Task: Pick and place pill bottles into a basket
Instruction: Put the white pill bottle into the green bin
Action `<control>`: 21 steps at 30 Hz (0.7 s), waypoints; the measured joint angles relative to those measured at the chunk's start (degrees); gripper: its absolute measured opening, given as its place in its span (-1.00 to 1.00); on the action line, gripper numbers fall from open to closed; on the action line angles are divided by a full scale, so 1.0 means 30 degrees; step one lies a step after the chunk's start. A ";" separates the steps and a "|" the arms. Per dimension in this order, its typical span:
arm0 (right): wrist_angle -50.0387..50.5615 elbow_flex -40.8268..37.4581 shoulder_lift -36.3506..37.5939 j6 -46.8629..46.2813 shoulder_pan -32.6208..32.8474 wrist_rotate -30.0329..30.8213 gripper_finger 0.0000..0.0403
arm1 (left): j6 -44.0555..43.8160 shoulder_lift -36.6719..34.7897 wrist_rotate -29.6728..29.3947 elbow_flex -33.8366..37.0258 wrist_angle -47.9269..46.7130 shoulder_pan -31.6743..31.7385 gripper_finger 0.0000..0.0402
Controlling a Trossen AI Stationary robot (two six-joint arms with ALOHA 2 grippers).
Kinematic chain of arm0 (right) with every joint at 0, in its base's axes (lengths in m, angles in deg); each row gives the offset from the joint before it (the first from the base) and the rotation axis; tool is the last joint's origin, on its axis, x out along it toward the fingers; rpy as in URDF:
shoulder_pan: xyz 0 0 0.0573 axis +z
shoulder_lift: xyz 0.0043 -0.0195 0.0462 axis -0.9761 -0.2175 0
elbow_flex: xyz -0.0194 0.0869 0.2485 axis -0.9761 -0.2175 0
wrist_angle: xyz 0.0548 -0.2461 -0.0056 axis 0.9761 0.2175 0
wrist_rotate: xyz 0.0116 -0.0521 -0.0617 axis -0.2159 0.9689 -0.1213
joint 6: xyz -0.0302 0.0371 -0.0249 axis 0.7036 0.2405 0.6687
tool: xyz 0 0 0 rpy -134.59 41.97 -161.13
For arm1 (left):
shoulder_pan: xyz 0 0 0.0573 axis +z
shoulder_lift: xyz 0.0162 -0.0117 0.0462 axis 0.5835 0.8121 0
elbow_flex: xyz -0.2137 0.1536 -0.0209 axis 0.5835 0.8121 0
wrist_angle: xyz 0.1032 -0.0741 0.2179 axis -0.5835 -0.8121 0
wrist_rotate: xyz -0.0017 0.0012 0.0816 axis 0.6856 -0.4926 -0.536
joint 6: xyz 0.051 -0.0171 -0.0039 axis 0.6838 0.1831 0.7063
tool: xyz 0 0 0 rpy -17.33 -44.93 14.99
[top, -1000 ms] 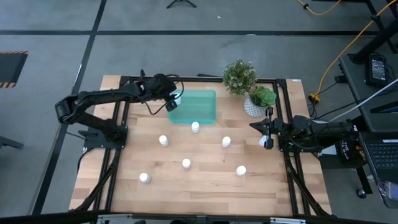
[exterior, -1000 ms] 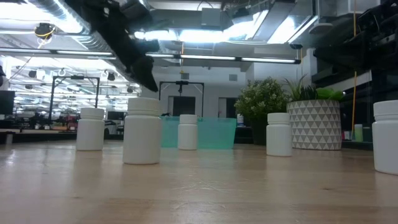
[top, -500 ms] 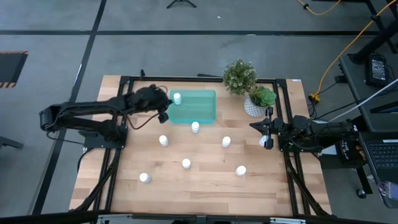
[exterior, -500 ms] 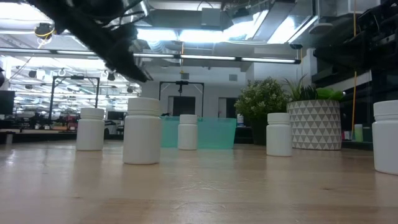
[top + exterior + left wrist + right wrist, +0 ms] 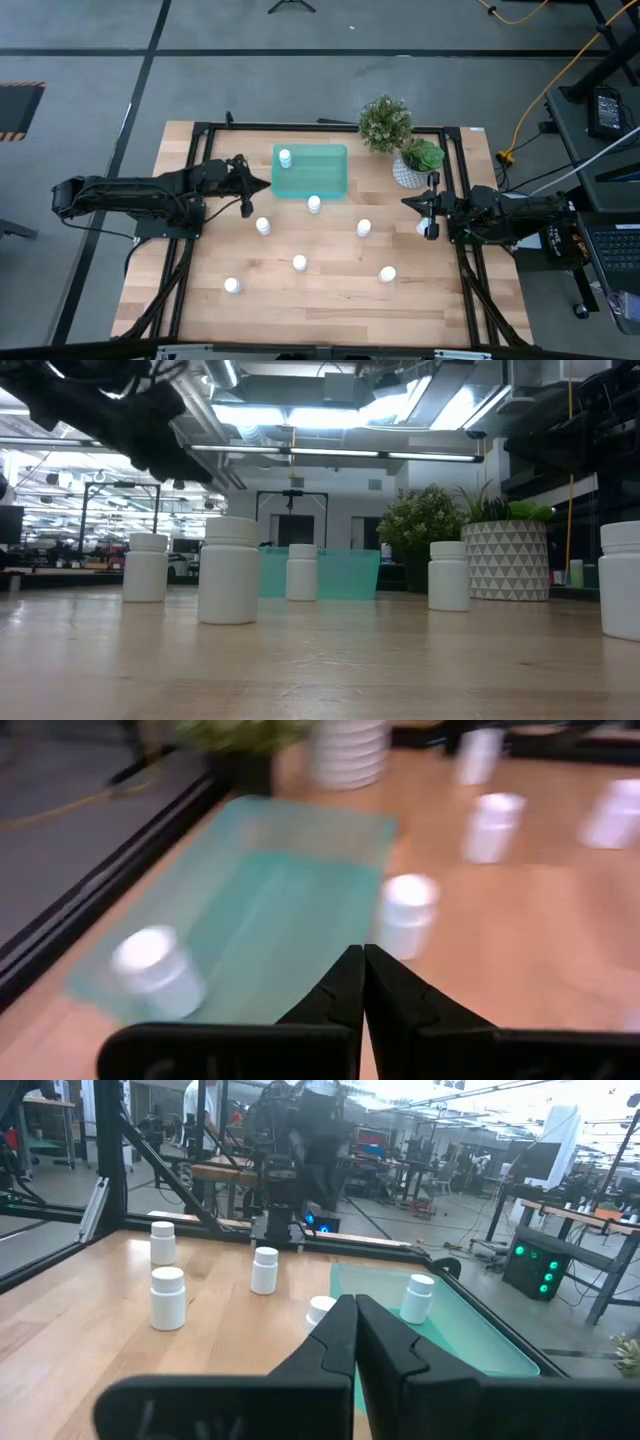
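Pulling back from the basket (image 5: 311, 171), the left pincer (image 5: 246, 187) now hangs beside its left edge, fingers pressed together and empty. One pill bottle (image 5: 285, 157) stands inside the basket's far-left corner; the left wrist view shows it there, blurred. Seven others seem scattered on the tabletop (image 5: 330, 290). The right pincer (image 5: 431, 217) waits at the right, closed.

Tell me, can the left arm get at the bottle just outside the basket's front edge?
Probably yes. The left gripper, jaws shut and empty, sits beside the basket; the basket's front-left corner lies between it and that bottle.
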State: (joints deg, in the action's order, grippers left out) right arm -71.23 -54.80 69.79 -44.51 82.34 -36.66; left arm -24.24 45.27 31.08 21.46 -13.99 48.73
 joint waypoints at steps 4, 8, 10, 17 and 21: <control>0.0000 0.0000 -0.0007 -0.0027 -0.0006 0.0000 -0.95 | 0.0867 -0.0238 0.2059 0.0007 0.0593 -0.0701 -0.99; 0.0000 0.0000 0.0000 -0.0085 0.0001 0.0009 -0.95 | 0.1664 -0.0216 0.2898 0.0007 0.0630 -0.1264 -0.98; 0.0000 0.0000 -0.0004 -0.0098 -0.0006 0.0007 -0.95 | 0.1846 -0.0194 0.2908 0.0011 0.0675 -0.1431 -0.97; -0.0265 0.0000 -0.0001 0.0022 -0.0002 0.0013 -0.95 | 0.2956 -0.0194 0.3551 0.0022 0.0820 -0.1922 -0.98; -0.0421 0.0000 0.0000 0.0324 0.0000 0.0023 -0.95 | 0.2968 -0.0187 0.3508 0.0022 0.0820 -0.1965 -0.99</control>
State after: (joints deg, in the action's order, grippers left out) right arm -72.49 -54.80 69.79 -43.53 82.34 -36.60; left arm -15.33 44.71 41.60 21.53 -11.53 42.83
